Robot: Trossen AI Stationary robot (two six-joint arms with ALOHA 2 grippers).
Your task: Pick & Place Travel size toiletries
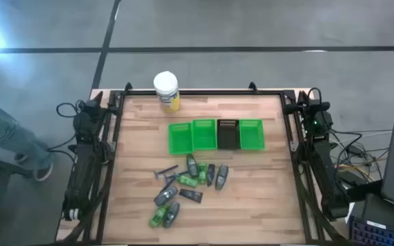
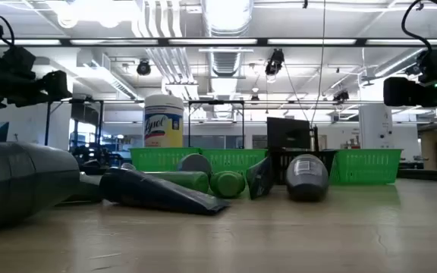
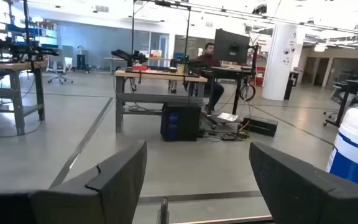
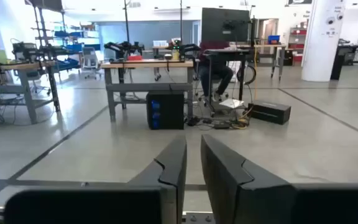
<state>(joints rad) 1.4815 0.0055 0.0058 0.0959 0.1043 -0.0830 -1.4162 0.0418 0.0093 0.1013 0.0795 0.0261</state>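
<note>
Toiletries (image 1: 187,183) lie in a loose heap on the wooden tabletop (image 1: 252,191), toward its near edge and slightly left of centre: dark grey tubes (image 1: 222,175), bright green little bottles (image 1: 158,217) and a thin dark razor-like stick (image 1: 165,171) at the heap's far left. In the low view the tubes (image 2: 158,192) and green bottles (image 2: 226,183) lie on their sides in front of the trays.

Beyond the heap, a row of four small square trays runs across the middle of the tabletop: three green trays (image 1: 180,137) and one black tray (image 1: 227,133), the black one third from the left. A white-lidded wipes canister with a yellow label (image 1: 166,91) stands at the far edge, left of centre.

Both arms are parked at the sides, well apart from the heap. The left tool (image 3: 197,180) sits at the left rail with its fingers spread wide, holding nothing. The right tool (image 4: 193,168) sits at the right rail with its fingers nearly pressed together, only a thin gap between them, nothing pinched.
</note>
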